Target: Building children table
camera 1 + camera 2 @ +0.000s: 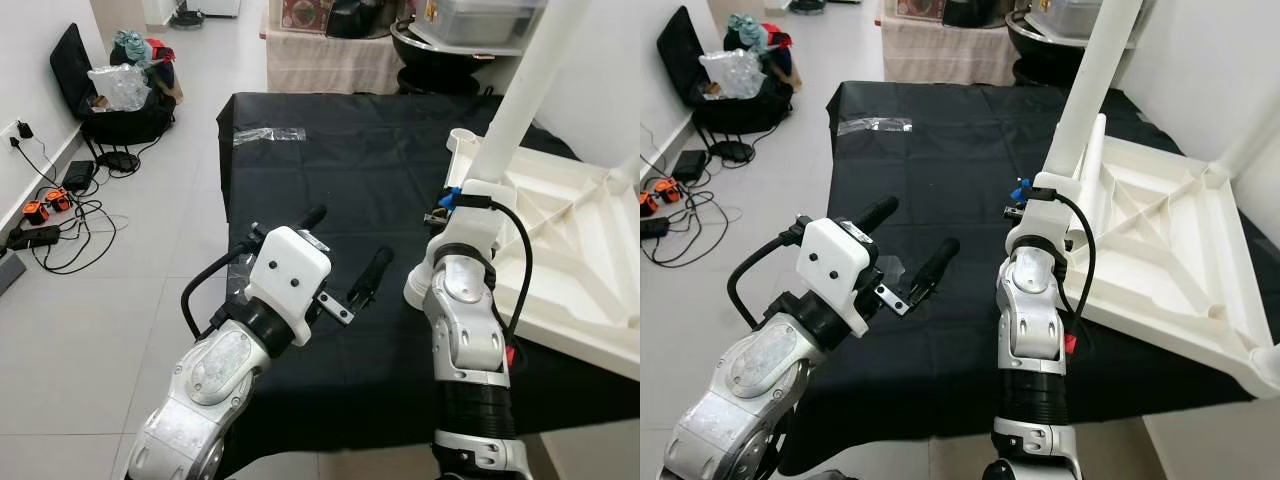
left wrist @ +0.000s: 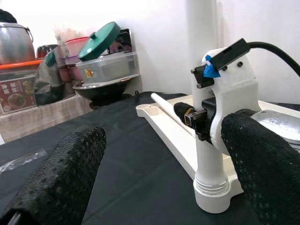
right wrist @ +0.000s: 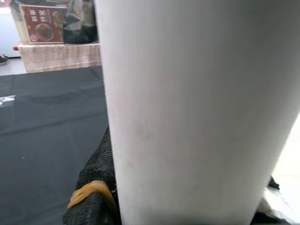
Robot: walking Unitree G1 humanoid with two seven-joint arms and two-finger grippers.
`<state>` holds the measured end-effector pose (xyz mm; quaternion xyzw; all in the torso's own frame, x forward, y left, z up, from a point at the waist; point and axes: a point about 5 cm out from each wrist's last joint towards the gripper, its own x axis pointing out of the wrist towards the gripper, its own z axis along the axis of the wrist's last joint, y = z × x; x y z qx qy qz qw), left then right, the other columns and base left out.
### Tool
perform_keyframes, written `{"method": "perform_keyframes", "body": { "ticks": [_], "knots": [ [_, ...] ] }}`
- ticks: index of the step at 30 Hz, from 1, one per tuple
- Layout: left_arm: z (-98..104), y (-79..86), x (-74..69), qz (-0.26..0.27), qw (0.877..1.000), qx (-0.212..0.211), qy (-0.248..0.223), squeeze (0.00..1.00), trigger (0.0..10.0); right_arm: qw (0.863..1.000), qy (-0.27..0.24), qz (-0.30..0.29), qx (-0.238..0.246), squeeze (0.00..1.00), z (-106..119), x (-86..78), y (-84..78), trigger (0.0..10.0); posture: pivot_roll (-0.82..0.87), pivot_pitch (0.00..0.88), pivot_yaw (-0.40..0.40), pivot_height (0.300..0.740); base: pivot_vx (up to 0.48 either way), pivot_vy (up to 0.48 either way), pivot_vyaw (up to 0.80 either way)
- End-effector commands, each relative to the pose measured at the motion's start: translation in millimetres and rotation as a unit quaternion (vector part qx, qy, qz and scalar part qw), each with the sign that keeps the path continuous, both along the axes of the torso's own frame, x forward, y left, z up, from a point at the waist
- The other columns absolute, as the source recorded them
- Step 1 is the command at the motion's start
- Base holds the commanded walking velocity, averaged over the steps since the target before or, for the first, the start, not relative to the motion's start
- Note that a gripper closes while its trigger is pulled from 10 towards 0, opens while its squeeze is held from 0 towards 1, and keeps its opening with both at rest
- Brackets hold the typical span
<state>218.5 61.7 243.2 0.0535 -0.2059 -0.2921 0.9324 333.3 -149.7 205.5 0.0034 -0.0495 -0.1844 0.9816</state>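
Left eye view is showing a white table leg [image 1: 520,95] standing nearly upright at the near left corner of an upturned white tabletop [image 1: 575,250], its long axis running from the threaded base up and slightly toward the far right, out past the upper edge. The tabletop is lying underside up on the right part of a black cloth [image 1: 340,160] spread over a table, its ribs facing up and a second leg socket [image 1: 462,140] sitting at its far left corner. The right gripper [image 2: 199,117] is pressing against the leg low down, just above the base; its fingers are sitting against the post, one black finger [image 3: 91,183] touching the white surface in the right wrist view, so it is gripping the leg. The left gripper [image 1: 345,255] is hovering over the cloth to the left of the leg, well apart from it, its two black fingers [image 1: 370,275] spread wide and holding nothing. A clear plastic wrapper [image 1: 268,134] is lying on the far left part of the cloth. On the tiled floor to the far left, a black bag [image 1: 115,95] stuffed with plastic is leaning at the wall, with cables and chargers [image 1: 55,215] nearer. Beyond the cloth, a low covered bench [image 1: 330,55] is carrying pots and containers.
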Motion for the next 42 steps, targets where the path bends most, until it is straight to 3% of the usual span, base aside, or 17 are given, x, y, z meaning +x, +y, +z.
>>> {"method": "perform_keyframes", "body": {
  "ticks": [1,2,3,8,9,11,15,17,18,20,21,23,37,38,39,40,42],
  "knots": [
    [-3,0.9,0.6,0.006,1.000,0.004,0.003,0.00,10.0,1.000,0.024,0.014,0.010,0.00,-4,-2.7,23.8,10.0,0.08,0.095,-0.093,0.740,0.000,0.000,0.00],
    [-3,1.1,0.6,0.007,1.000,0.004,0.003,0.00,10.0,1.000,0.022,0.018,0.005,0.00,-2,-3.2,25.9,10.0,0.08,0.095,-0.093,0.740,0.000,0.000,0.00],
    [-3,1.5,0.7,0.007,1.000,0.004,0.004,0.00,10.0,0.999,0.011,0.032,-0.002,1.00,1,-3.4,25.8,10.0,0.08,0.096,-0.093,0.740,0.000,0.000,0.00],
    [-4,2.0,0.9,0.009,1.000,0.005,0.004,0.00,10.0,0.997,-0.015,0.069,-0.006,1.00,10,-4.0,23.6,10.0,0.08,0.096,-0.093,0.740,0.000,0.000,0.00],
    [-4,1.9,0.9,0.009,1.000,0.005,0.004,0.00,10.0,0.995,-0.019,0.094,-0.013,0.00,13,-2.8,23.0,10.0,0.07,0.096,-0.091,0.740,0.000,0.000,0.00],
    [-4,2.4,1.4,0.011,1.000,0.005,0.004,0.00,10.0,0.977,-0.032,0.209,-0.028,0.00,21,2.8,28.5,10.0,0.07,0.094,-0.089,0.740,0.000,0.000,0.00],
    [-4,2.7,1.7,0.011,1.000,0.005,0.004,0.00,10.0,0.970,-0.021,0.240,-0.030,0.00,20,6.2,22.9,10.0,0.07,0.094,-0.089,0.740,0.000,0.000,0.00],
    [-4,2.7,2.4,0.012,1.000,0.005,0.002,0.00,10.0,0.932,0.031,0.360,-0.034,0.00,11,10.9,0.5,10.0,0.06,0.085,-0.091,0.740,0.000,0.000,0.00],
    [-4,2.7,2.4,0.012,1.000,0.005,0.002,0.00,10.0,0.932,0.031,0.360,-0.034,0.00,11,10.9,0.5,10.0,0.06,0.085,-0.091,0.740,0.000,0.000,0.00],
    [-3,2.2,2.4,0.013,1.000,0.002,0.001,0.00,10.0,0.871,0.066,0.485,-0.029,0.00,8,4.6,-21.9,10.0,0.06,0.081,-0.094,0.740,0.000,0.000,0.00],
    [-3,2.2,2.4,0.013,1.000,0.002,0.001,0.00,10.0,0.871,0.066,0.485,-0.029,0.00,8,4.6,-21.9,10.0,0.06,0.081,-0.094,0.740,0.000,0.000,0.00],
    [-3,2.0,2.3,0.013,1.000,0.002,0.000,0.00,10.0,0.837,0.070,0.542,-0.029,0.00,10,2.3,-32.9,10.0,0.06,0.081,-0.094,0.740,0.000,0.000,0.00],
    [-6,-1.3,-1.8,0.004,1.000,0.003,0.010,0.00,10.0,0.781,0.089,0.617,-0.030,0.00,8,37.3,-24.2,10.0,0.08,0.067,-0.097,0.740,0.000,0.000,0.00],
    [-7,-1.0,-2.2,0.004,1.000,0.003,0.011,0.00,10.0,0.769,0.083,0.633,-0.021,0.00,10,38.2,-20.3,4.2,0.09,0.063,-0.103,0.740,0.000,0.000,0.00],
    [-7,-1.0,-2.2,0.004,1.000,0.003,0.011,0.00,10.0,0.769,0.083,0.633,-0.021,0.00,10,38.2,-20.3,4.2,0.09,0.063,-0.103,0.740,0.000,0.000,0.00],
    [-7,-0.6,-2.6,0.005,1.000,0.004,0.011,0.00,10.0,0.761,0.078,0.644,-0.010,0.00,11,39.0,-16.7,0.0,0.10,0.063,-0.104,0.740,0.000,0.000,0.00],
    [-7,-0.1,-2.8,0.006,1.000,0.004,0.011,0.00,10.0,0.754,0.074,0.653,-0.005,0.00,11,38.9,-14.2,0.0,0.10,0.063,-0.105,0.740,0.000,0.000,0.00]
  ]
}}
